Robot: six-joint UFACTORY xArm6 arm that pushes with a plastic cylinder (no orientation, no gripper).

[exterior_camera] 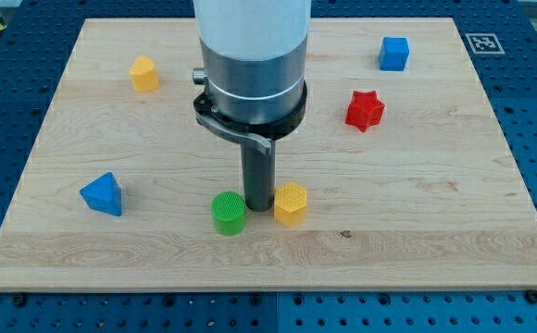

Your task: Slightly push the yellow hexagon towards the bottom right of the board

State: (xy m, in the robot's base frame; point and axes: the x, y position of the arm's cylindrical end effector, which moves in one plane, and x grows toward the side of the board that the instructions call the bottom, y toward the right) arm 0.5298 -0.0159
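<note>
Blue triangular block [101, 194] at view's left, near board's [435, 231] lower left. Yellow block [143, 73] upper left, shape unclear. Green cylinder [229, 213] low centre, just left of my tip [258, 206]. Tip sits between green cylinder and yellow hexagon [290, 203], pressed against hexagon's upper-left side. Arm ends in bare rod, no pincer to open or close. Red star [364, 109] right of centre; blue cube [393, 54] upper right.
</note>
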